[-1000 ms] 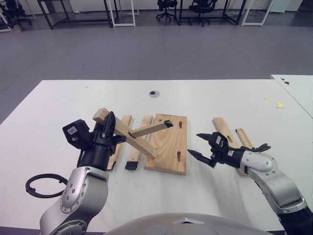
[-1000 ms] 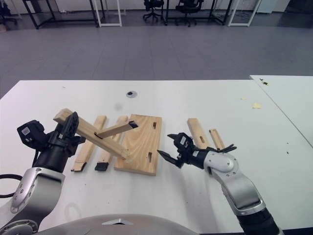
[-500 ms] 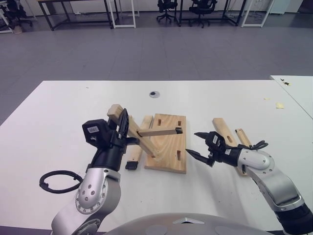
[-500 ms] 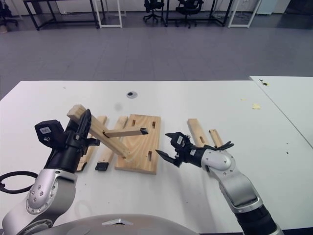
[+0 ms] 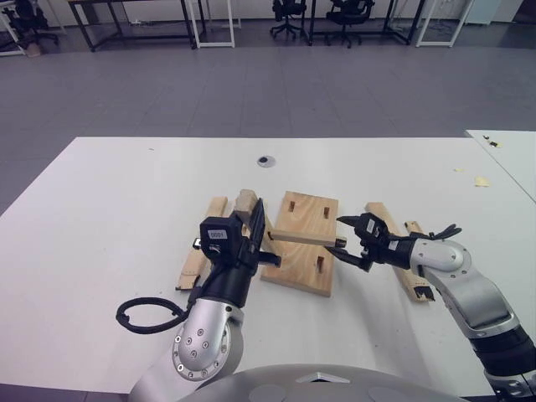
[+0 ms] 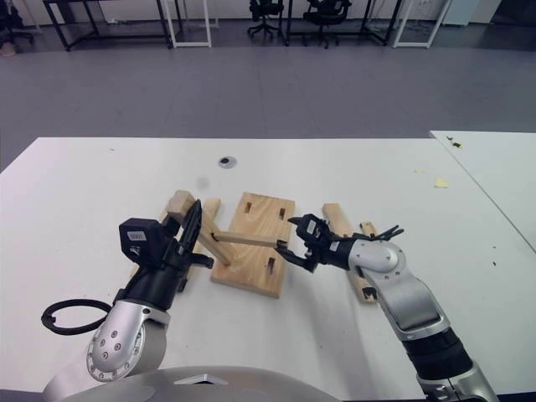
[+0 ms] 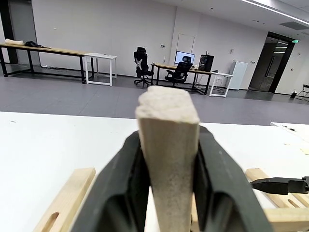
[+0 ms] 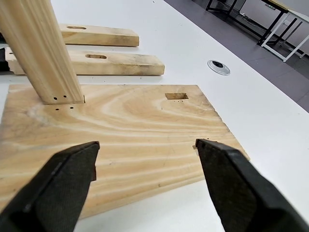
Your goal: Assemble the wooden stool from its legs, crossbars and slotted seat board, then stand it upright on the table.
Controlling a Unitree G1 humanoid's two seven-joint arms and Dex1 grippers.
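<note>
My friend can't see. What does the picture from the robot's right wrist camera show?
The right gripper is open, its two black fingers spread over a slotted wooden seat board. A wooden leg stands with its end on the board. Behind it, two slotted wooden pieces lie on the white table.

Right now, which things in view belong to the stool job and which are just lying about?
Job: seat board, leg and crossbar in left hand, spare legs left of board, two pieces right of it.
Lying about: round table plug, yellow scraps.
</note>
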